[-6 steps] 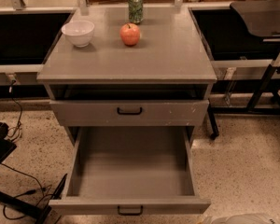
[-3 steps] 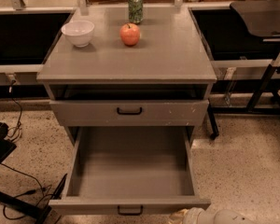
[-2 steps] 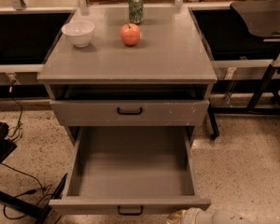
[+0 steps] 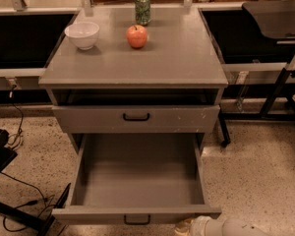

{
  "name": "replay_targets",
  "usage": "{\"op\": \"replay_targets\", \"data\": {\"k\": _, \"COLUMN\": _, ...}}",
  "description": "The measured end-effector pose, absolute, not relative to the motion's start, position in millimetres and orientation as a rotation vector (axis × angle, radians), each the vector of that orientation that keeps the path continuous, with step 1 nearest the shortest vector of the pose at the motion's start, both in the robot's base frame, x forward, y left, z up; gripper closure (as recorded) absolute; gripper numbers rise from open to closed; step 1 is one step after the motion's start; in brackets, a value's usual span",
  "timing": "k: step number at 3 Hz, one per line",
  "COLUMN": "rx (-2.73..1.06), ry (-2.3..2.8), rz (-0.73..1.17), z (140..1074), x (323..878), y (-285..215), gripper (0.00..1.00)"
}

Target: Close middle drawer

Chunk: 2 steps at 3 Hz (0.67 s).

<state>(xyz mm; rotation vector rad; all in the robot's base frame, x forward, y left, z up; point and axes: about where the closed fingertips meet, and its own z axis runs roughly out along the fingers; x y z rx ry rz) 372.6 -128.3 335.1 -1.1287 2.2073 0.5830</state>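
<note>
The middle drawer [image 4: 137, 176] is pulled far out of the grey cabinet and is empty inside. Its low plain front panel [image 4: 88, 215] with a small black bar handle [image 4: 137, 221] sits at the bottom edge of the view. My gripper [image 4: 187, 226] comes in at the bottom right, on a white arm [image 4: 231, 227]. It is right below the right end of the drawer's front panel. Whether it touches the panel cannot be told.
Above it is a taller drawer front [image 4: 187, 118] with white specks, nearly shut. On the cabinet top [image 4: 182, 53] stand a white bowl [image 4: 82, 34], a red apple [image 4: 136, 36] and a green can [image 4: 142, 8]. Black cables [image 4: 19, 195] lie on the floor at left. A black stand [image 4: 278, 18] is at right.
My arm and gripper have come further into view at the bottom right and moved left towards the front right corner of the open drawer. The drawer has moved in very slightly.
</note>
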Motion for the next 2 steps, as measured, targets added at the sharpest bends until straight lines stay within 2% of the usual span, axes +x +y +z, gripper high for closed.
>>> {"op": "replay_targets", "data": {"k": 2, "rx": -1.156, "ry": 2.149, "rz": 0.570, "z": 341, "x": 427, "y": -127, "gripper": 1.00}}
